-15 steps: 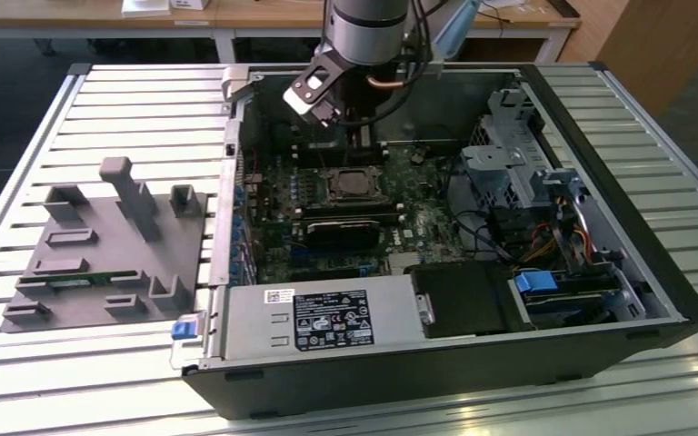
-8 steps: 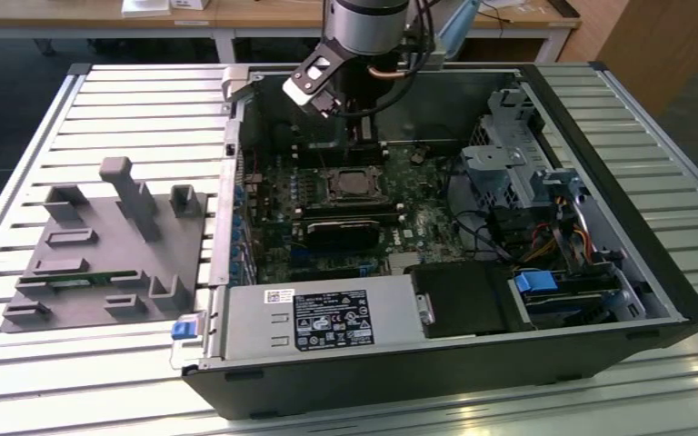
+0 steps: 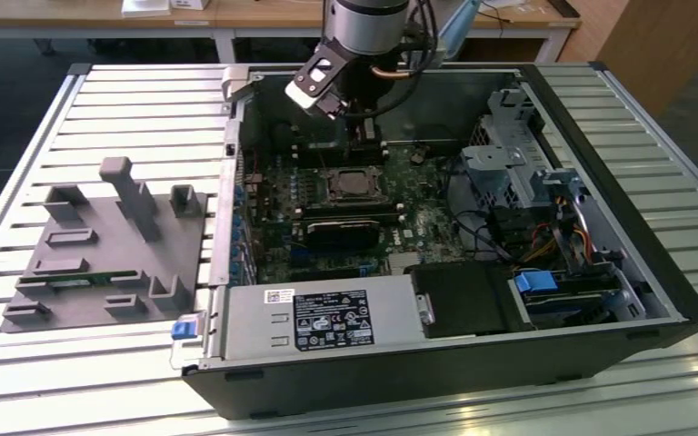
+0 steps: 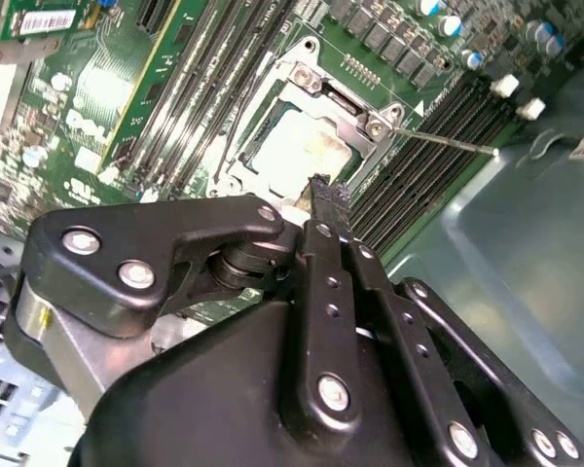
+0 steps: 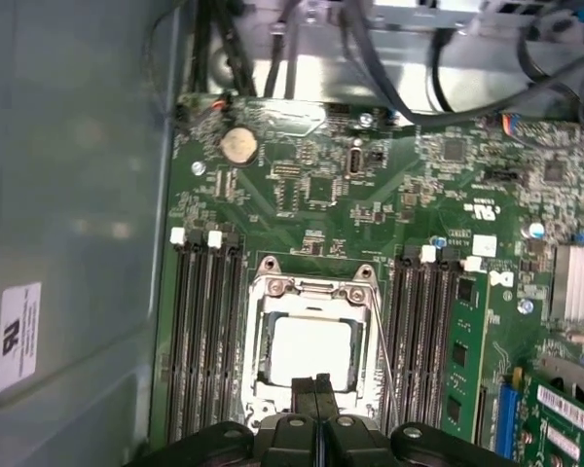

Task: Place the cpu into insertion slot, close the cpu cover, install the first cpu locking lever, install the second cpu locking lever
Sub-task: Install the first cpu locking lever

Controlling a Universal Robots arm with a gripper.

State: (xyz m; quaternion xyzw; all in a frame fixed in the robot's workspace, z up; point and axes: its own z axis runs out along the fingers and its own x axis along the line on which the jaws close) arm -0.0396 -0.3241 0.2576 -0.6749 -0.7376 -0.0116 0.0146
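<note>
The slatted table [image 3: 131, 100] is carrying an open case [image 3: 446, 377], with a grey fixture [image 3: 106, 245] lying at nine o'clock of it in the exterior view. Inside the case the green board [image 5: 389, 209] is facing up, and the slot [image 5: 269, 265] is sitting near its middle, with a black block [image 3: 339, 232] at six o'clock of it. The gripper [image 5: 317, 381] is hanging over the slot's edge, coming in from twelve o'clock in the exterior view. In both wrist views its fingertips are pressing together with nothing between them. The cover [image 5: 311, 292] looks to be lying flat on the slot, framing the cpu [image 5: 311, 350], which is already sitting inside with its dull silver top showing through the cut-out. A thin lever [image 4: 446, 139] is standing out at a slant beside the slot, so it seems not to be latched. The cpu is probably handling as a light, stiff, flat piece with a smooth top and a delicate underside, best taken by two opposite edges. Seated as it is, it is likely wanting no more touching. The cover is looking like thin, hinged sheet metal, and the lever like springy wire, best pushed near its free end.
</note>
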